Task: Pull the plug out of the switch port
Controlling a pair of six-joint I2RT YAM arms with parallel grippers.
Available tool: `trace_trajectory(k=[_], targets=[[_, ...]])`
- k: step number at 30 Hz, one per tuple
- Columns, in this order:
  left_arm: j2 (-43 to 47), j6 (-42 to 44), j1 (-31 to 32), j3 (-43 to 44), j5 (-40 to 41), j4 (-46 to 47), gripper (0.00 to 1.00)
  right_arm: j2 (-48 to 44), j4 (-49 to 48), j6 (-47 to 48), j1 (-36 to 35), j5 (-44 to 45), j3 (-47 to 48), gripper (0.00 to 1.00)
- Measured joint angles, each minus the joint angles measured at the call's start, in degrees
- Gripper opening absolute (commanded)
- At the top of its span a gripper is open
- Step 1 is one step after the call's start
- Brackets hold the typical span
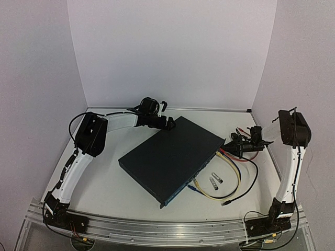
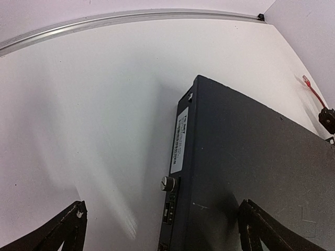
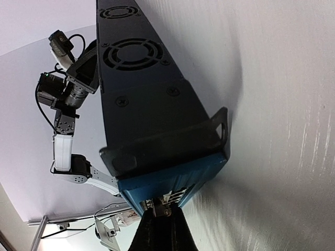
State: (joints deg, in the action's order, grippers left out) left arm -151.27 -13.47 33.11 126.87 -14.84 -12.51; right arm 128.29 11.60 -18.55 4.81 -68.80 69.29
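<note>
Top external view gives us the large flat rectangular dark navy-black metal switch (image 1: 170, 157) lying diagonally in the middle of the white table (image 1: 99, 178), its narrow blue socket face toward the near right, where yellow, red and black cables (image 1: 239, 178) trail. From the right wrist we see round fan grilles (image 3: 133, 52) on its side, and the right gripper (image 3: 162, 217), fingers pressed together, right at a small plug (image 3: 161, 206) in that face. We find the left gripper (image 2: 162, 209) spread wide at the far corner.
</note>
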Motion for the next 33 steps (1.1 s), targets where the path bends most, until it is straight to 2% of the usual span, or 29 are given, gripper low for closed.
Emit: trace_trajectory(k=[16,21,26,29,33], targets=[[-0.34,0.02,0.06,0.63,-0.40,-0.42,1.00,-0.89,-3.77,-2.59,0.66,-0.86,-2.46,0.00],[-0.43,0.06,0.12,0.63,-1.44,-0.42,1.00,-4.36,-12.05,-6.04,0.81,-0.64,-9.72,0.00],[-0.43,0.01,0.10,0.63,-1.64,-0.40,1.00,-4.77,-15.68,-11.05,1.16,-0.32,-11.41,0.00],[-0.43,-0.06,0.08,0.63,-1.27,-0.44,1.00,-4.97,-21.58,-14.92,1.16,-0.15,-13.31,0.00],[0.91,0.13,0.48,-0.33,2.96,-1.02,1.00,-5.05,-25.59,-18.65,1.14,0.11,-14.26,0.00]])
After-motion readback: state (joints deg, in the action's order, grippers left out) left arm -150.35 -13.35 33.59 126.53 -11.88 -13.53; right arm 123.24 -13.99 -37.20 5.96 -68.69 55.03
